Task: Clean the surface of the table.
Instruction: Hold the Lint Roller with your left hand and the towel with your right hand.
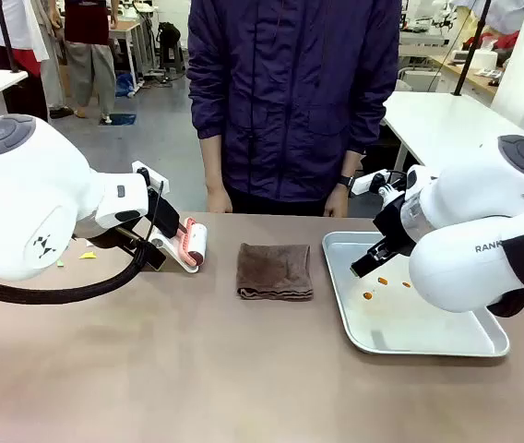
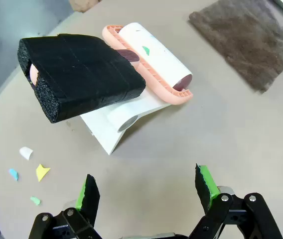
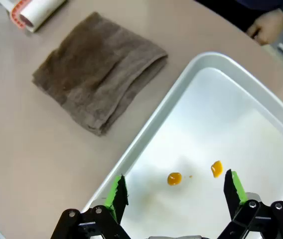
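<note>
The beige-brown table carries a folded brown cloth at its middle. A lint roller with a pink frame and a black foam handle rests on a white stand at the left. My left gripper hovers open just short of the roller, nothing between its green pads. Small coloured paper scraps lie on the table beside it. My right gripper hangs open over the metal tray, above two orange spots.
A person in a dark jacket stands at the far edge, one hand by the tray's far corner. The tray takes up the right side. Bare table stretches along the near edge. The cloth lies between roller and tray.
</note>
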`<move>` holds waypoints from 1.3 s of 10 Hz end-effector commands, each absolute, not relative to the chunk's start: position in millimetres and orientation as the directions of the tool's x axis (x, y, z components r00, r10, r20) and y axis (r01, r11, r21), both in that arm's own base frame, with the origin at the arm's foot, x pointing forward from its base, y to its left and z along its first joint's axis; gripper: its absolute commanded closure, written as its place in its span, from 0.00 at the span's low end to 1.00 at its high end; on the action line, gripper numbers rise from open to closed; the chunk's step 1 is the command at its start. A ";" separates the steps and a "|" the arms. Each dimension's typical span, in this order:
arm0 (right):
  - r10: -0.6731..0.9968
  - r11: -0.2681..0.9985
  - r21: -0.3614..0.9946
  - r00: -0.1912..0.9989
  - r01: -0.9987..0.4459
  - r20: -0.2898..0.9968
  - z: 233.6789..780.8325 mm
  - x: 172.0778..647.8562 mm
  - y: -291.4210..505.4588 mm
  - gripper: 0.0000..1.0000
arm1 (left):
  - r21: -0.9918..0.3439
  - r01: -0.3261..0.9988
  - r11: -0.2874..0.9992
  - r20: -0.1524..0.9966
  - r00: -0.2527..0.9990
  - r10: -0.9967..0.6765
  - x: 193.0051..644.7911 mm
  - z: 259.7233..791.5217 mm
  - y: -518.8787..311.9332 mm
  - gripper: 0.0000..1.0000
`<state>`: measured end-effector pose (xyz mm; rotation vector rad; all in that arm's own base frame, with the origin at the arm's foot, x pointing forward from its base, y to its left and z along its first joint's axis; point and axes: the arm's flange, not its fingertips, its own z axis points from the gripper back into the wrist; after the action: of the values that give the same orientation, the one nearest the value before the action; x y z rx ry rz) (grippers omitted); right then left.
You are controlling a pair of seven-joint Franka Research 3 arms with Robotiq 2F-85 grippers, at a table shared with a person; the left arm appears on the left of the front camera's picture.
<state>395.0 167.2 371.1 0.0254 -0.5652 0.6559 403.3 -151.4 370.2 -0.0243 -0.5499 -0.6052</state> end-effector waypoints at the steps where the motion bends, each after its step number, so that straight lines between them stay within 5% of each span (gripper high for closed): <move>1: 0.570 0.798 -0.152 0.648 -0.584 0.505 371.1 395.0 167.2 0.00 | 0.136 0.546 0.827 0.498 0.684 -0.534 403.3 370.2 -151.4 0.00; 13: 0.570 0.798 -0.152 0.648 -0.584 0.505 371.1 395.0 167.2 0.00 | 0.136 0.546 0.827 0.498 0.684 -0.534 403.3 370.2 -151.4 0.00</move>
<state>394.9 167.3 371.1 0.0249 -0.5652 0.6566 403.4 -151.4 370.2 -0.0244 -0.5499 -0.6048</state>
